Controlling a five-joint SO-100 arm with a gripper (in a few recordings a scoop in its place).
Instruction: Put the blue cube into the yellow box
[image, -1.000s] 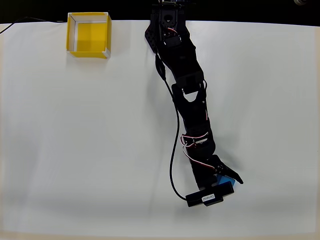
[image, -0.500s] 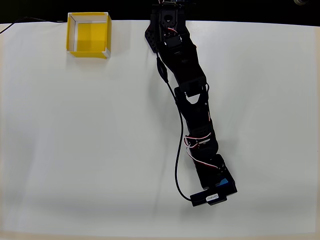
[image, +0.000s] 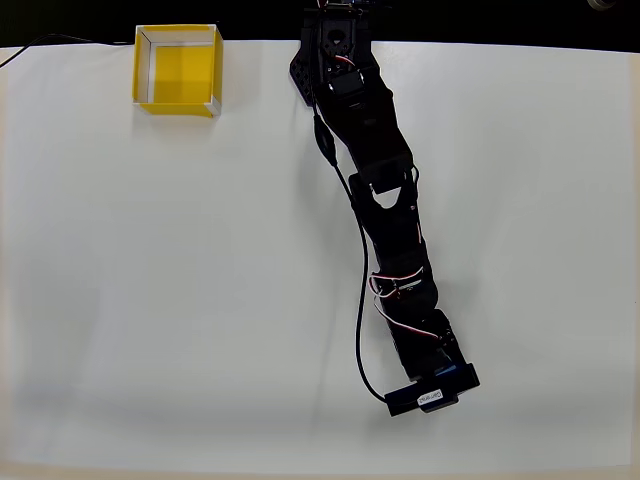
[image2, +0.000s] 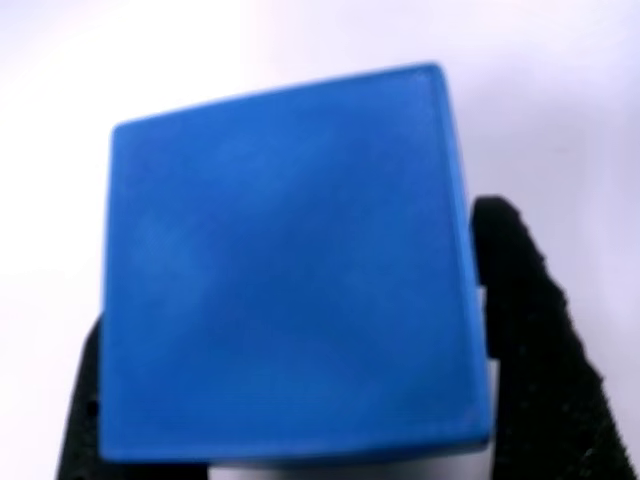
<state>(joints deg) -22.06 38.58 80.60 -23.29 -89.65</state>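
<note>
Wrist view: gripper (image2: 290, 400) closed on the cube (image2: 285, 265), one black finger (image2: 530, 340) pressed against its right face, the other low at its left edge. Broad blue face square to the camera, slightly rotated, white table (image2: 300, 40) behind. Whether the cube rests on the table or is raised: cannot tell from these views.

Overhead view: gripper (image: 432, 372) at the lower centre-right of the table (image: 150, 300), at the end of the black arm (image: 385, 210) stretched far out from its base at the top edge. Cube mostly hidden here beneath the wrist and its camera; only a strip of blue visible.

Box (image: 177, 69) at the upper left of the overhead view, near the table's far edge, open top upward, yellow floor bare. Well apart from the gripper: up and to the left along a long diagonal, close to the base's side of the table.

Governing relation for the coming move: box up-left of the held cube, so, as a judgement, lift first, then fold the arm back toward the base while swinging left, ending above the box's opening. Cube equal-sided, hence no long axis to align; box several times wider than the cube, so generous margin at release. Main risk, as judged: slip of the smooth faces during the long swing, or clipping the box's thin wall if carried too low.
</note>
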